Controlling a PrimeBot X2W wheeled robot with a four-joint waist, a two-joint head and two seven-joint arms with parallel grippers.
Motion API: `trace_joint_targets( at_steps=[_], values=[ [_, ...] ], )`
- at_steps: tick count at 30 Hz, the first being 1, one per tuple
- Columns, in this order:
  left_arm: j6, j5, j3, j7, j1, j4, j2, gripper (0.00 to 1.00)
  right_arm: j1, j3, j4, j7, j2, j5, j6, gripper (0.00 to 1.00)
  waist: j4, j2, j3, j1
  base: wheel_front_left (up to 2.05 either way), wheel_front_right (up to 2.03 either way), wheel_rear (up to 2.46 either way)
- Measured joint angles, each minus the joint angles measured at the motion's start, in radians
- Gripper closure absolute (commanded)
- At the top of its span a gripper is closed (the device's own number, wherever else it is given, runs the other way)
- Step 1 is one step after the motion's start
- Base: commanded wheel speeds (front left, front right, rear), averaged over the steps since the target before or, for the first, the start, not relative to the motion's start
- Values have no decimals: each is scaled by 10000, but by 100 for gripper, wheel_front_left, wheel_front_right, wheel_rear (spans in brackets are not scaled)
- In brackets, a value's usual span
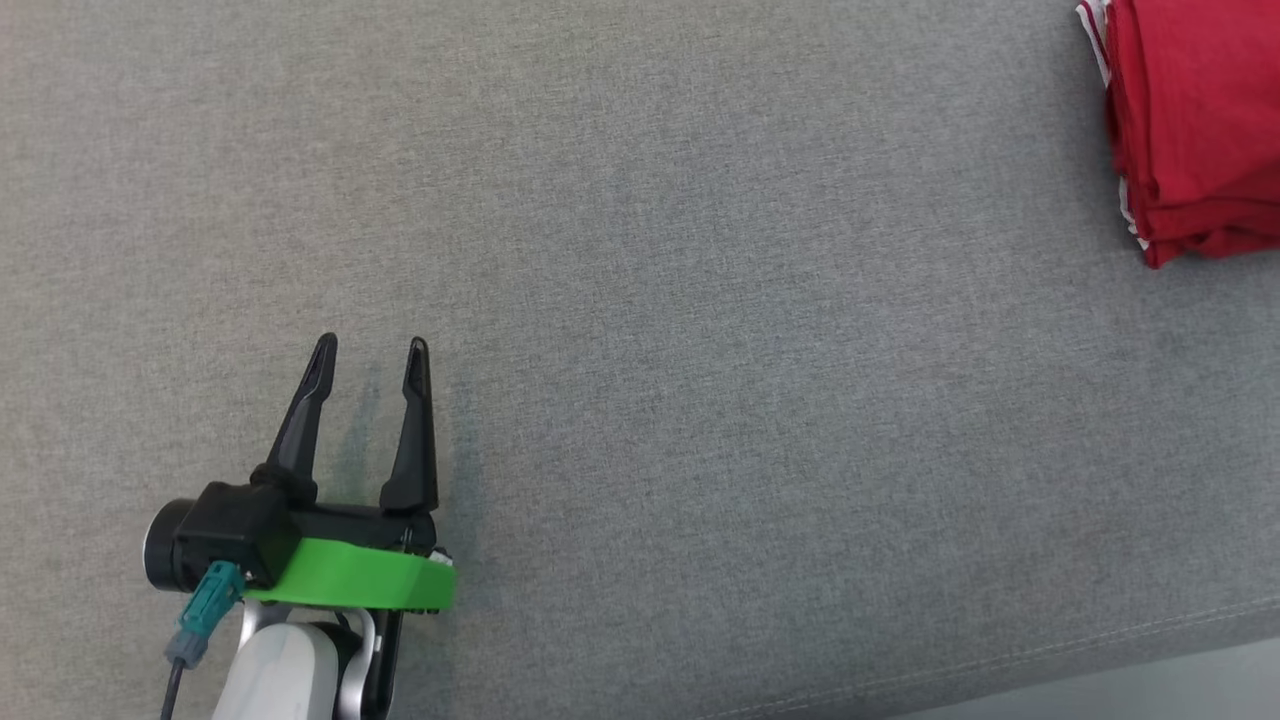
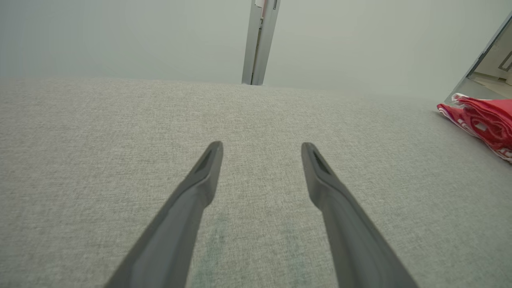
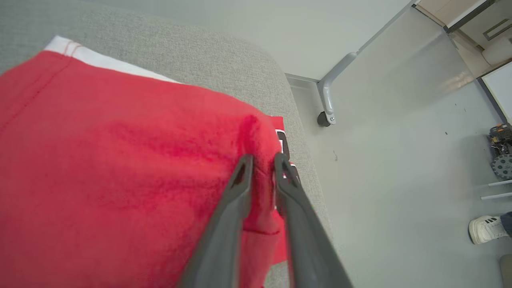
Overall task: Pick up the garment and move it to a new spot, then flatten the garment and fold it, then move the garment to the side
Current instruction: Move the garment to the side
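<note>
Grey woven upholstery [image 1: 700, 300] spans the head view. At lower left, the left gripper [image 1: 372, 343] rises from a pale forearm [image 1: 280, 680] and a bright green collar [image 1: 350, 578], with a teal plug [image 1: 205, 605] at the wrist's left side. Its fingers point up the view and lean slightly right, spread wide with nothing between them. In its own wrist view the left gripper [image 2: 262, 146] hangs low over bare upholstery, fingers nearly level and splayed. Well apart, at upper right of the head view, the garment [image 1: 1200, 120] lies as a folded red stack with white trim, cut by the frame edge; the left wrist view has the garment [image 2: 488, 122] at its far right, near the upholstery's edge. In the right wrist view, the right gripper [image 3: 264, 157] angles down onto the garment [image 3: 120, 160] near the cushion's edge, fingers narrowly apart with a raised ridge of red cloth between them; whether they clamp it cannot be told. Further right, on the pale floor [image 3: 400, 180], stands a castor leg [image 3: 328, 92] and, at the frame edge, a person's white shoe [image 3: 484, 229].
</note>
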Motion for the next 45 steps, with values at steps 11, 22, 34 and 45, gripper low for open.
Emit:
trace_joint_targets(
  at_steps=[11, 22, 34, 45],
  values=[
    [71, 0, -121, 117, -53, 100, 58, 0, -160, -677, 872, -1250, 709, -1028, -2, 0, -310, 0, -206, 2, 0, 0, 0],
    [203, -431, 341, 96, -596, 800, 104, 0, -191, -334, 353, -2466, 1837, -1003, -2, 0, -422, 0, -1135, 1, 0, 0, 0],
    [604, -961, 1162, -61, -303, 2209, -150, 0, 1894, -196, -1078, -3396, 3402, -355, -2, 0, -107, 0, -2736, 0, 0, 0, 0],
    [535, -736, 1856, -77, 742, 2034, -309, 0, 5360, -1674, -4144, -3450, 4878, -1047, -2, 0, 608, 0, -3743, 0, 0, 0, 0]
  ],
)
